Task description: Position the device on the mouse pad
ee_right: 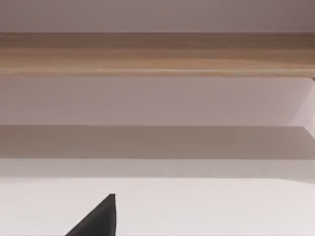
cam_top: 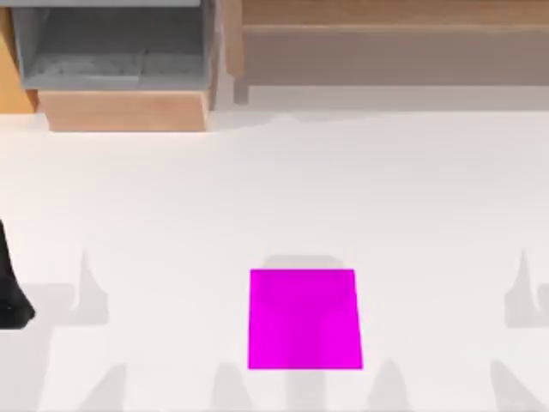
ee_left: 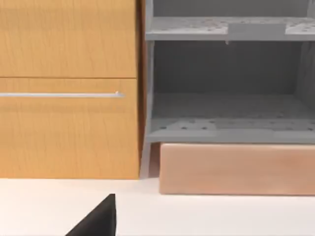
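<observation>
Magenta is what you are steering by: the mouse pad (cam_top: 304, 319) is lying flat and bare on the white table (cam_top: 257, 189), toward the near edge and a little right of the middle, with nothing on it. That open face is where the device belongs, but I cannot tell where the device is sitting; none of the three views is giving you a dark grey body to aim at.

Well to the left of the pad, at the table's left edge, the left arm (cam_top: 10, 283) is showing as a dark sliver. Its wrist camera is looking away from the pad toward a wood-fronted drawer (ee_left: 69, 88) and a grey shelf unit (ee_left: 226, 88) at the back, with one black fingertip (ee_left: 98, 221) poking into view. The right wrist camera is facing a long wooden ledge (ee_right: 157, 54), again with a single dark fingertip (ee_right: 98, 219).

Whether either pair of fingers is spread or pressed together, I cannot tell. My judgement: both arms are sitting parked, so you are needing to find the device first.
</observation>
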### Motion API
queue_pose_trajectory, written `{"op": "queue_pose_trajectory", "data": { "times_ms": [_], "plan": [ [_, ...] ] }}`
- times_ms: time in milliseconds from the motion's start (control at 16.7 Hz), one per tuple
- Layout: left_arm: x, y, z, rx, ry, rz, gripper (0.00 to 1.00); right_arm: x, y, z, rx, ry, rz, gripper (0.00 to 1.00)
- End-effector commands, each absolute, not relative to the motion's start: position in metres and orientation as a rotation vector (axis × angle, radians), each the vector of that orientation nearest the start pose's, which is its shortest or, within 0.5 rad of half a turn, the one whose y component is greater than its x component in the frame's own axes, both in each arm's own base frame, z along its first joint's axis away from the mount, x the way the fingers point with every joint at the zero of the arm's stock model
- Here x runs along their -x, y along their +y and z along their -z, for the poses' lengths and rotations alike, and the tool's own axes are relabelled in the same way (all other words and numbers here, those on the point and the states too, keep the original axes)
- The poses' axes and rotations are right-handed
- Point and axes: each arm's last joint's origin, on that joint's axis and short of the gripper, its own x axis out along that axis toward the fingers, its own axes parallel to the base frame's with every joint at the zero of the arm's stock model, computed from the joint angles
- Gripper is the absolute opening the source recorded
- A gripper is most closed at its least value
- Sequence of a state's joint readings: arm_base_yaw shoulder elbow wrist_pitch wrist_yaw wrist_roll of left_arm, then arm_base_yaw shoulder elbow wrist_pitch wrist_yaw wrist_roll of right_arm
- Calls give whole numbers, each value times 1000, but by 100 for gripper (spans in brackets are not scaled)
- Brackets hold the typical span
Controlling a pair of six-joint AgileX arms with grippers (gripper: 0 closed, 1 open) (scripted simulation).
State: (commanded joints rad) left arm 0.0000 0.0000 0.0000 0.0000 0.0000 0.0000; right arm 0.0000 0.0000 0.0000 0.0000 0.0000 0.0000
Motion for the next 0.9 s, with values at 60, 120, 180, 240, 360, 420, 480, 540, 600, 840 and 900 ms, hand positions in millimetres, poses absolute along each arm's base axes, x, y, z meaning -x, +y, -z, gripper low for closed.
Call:
{"op": "queue_pose_trajectory", "data": {
  "times_ms": [60, 120, 180, 240, 360, 420, 480, 540, 600, 840, 900],
  "plan": [
    [-106, -1, -160, 0, 0, 0, 100, -106, -1, -160, 0, 0, 0, 100],
    [-106, -1, -160, -1, 1, -1, 100, -106, -1, -160, 0, 0, 0, 100],
    [-106, 0, -162, -9, 13, -8, 100, -106, -1, -160, 0, 0, 0, 100],
    [-106, 1, -165, -24, 35, -22, 100, -106, -1, -160, 0, 0, 0, 100],
    [-107, 5, -173, -73, 114, -57, 100, -106, -1, -160, 0, 0, 0, 100],
    [-109, 8, -179, -103, 172, -76, 100, -106, -1, -160, 0, 0, 0, 100],
    [-112, 11, -184, -136, 242, -94, 100, -106, -1, -160, 0, 0, 0, 100],
    [-115, 15, -189, -169, 326, -108, 100, -106, -1, -160, 0, 0, 0, 100],
    [-120, 19, -194, -200, 421, -117, 100, -106, -1, -160, 0, 0, 0, 100],
    [-149, 43, -202, -285, 864, -90, 100, -106, -1, -160, 0, 0, 0, 100],
    [-157, 51, -202, -293, 973, -67, 100, -106, -1, -160, 0, 0, 0, 100]
  ]
}}
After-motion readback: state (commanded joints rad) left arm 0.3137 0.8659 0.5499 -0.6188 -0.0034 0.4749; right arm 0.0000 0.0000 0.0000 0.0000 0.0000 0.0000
